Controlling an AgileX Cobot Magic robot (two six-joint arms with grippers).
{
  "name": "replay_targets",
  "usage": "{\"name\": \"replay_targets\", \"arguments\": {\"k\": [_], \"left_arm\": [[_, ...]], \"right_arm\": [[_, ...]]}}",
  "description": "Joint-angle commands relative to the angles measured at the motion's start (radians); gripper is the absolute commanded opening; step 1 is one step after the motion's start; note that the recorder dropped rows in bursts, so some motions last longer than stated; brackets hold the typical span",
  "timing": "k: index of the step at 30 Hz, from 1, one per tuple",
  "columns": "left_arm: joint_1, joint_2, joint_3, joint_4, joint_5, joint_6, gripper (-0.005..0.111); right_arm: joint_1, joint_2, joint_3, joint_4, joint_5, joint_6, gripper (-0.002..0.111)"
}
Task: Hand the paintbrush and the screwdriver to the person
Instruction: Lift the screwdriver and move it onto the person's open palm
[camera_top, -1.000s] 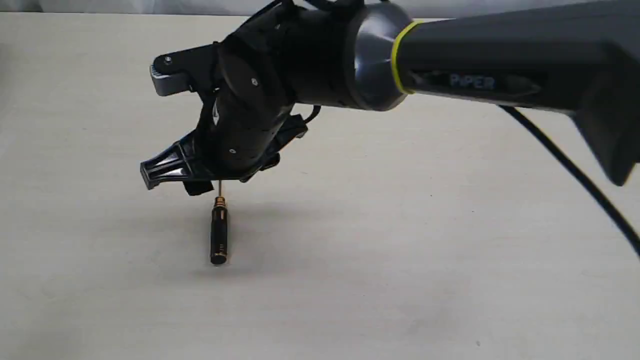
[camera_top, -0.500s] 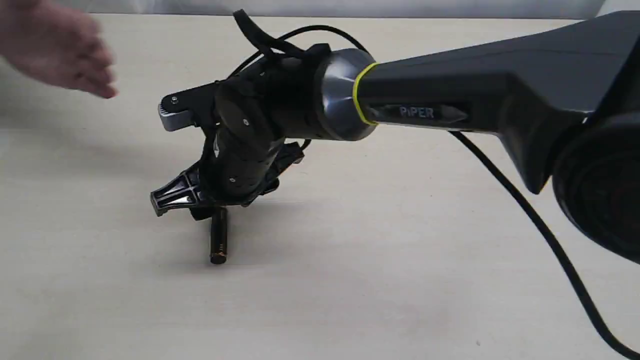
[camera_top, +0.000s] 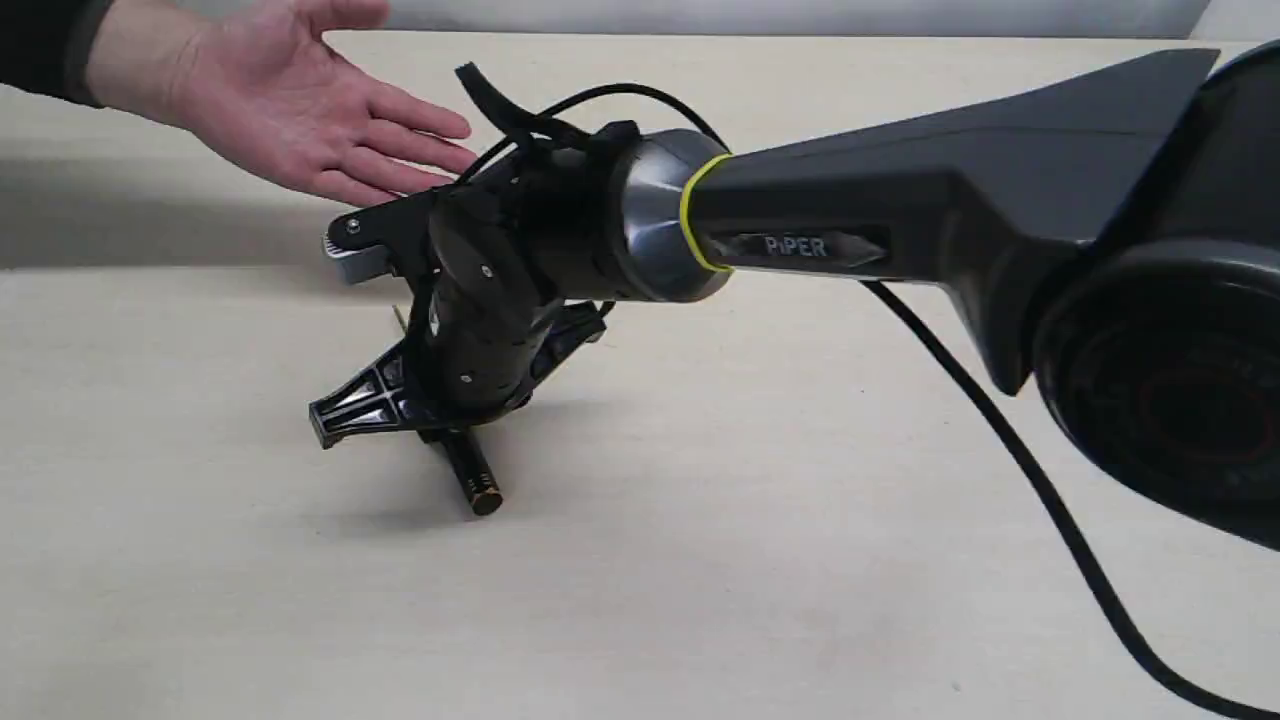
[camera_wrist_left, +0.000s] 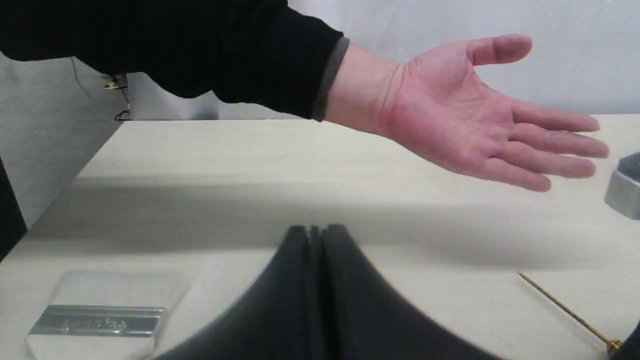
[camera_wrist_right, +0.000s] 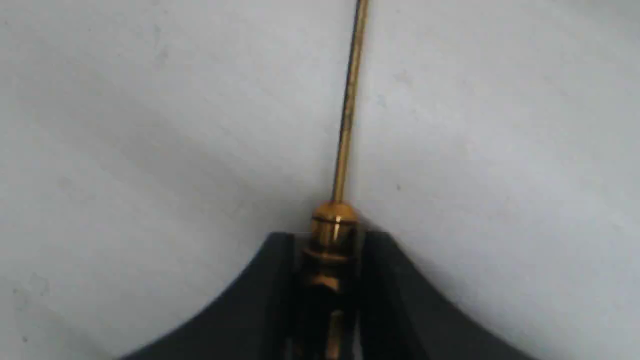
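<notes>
The screwdriver lies low at the table with its black handle clamped between the fingers of my right gripper. The right wrist view shows the gold collar of the screwdriver in the right gripper and the thin shaft pointing away. The person's hand is held open, palm up, just behind the right arm. In the left wrist view my left gripper is shut and empty. The paintbrush lies beside it, only bristles and silver band showing. The hand hovers above the table there.
The black arm marked PiPER spans the right half of the exterior view, and its cable trails down to the table. The table's edge and a grey wall show in the left wrist view.
The person's hand came in from the upper left and opened palm up. My right gripper dropped onto the screwdriver and closed on its handle, which swung to the right.
</notes>
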Motion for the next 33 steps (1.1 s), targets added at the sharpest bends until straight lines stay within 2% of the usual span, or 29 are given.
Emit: {"name": "replay_targets", "arguments": {"k": [1, 10, 17, 23, 31, 33], "left_arm": [[-0.008, -0.002, 0.002, -0.002, -0.006, -0.002, 0.000], [-0.008, -0.002, 0.002, -0.002, -0.006, -0.002, 0.000], [-0.008, -0.002, 0.002, -0.005, -0.004, -0.002, 0.000], [-0.008, -0.002, 0.002, -0.004, -0.006, -0.002, 0.000], [-0.008, -0.002, 0.002, -0.004, -0.006, -0.002, 0.000], [-0.008, -0.002, 0.002, -0.004, -0.006, -0.002, 0.000]], "right_arm": [[-0.001, -0.011, 0.007, 0.001, 0.055, -0.028, 0.004], [0.077, -0.170, 0.007, 0.003, 0.127, -0.149, 0.004], [0.138, -0.321, 0.007, -0.010, 0.018, -0.198, 0.004], [0.136, -0.353, -0.015, -0.100, -0.142, -0.198, 0.004], [0.066, -0.250, -0.155, -0.123, -0.184, -0.176, 0.005], [0.042, -0.213, -0.180, -0.097, -0.184, -0.176, 0.008]]}}
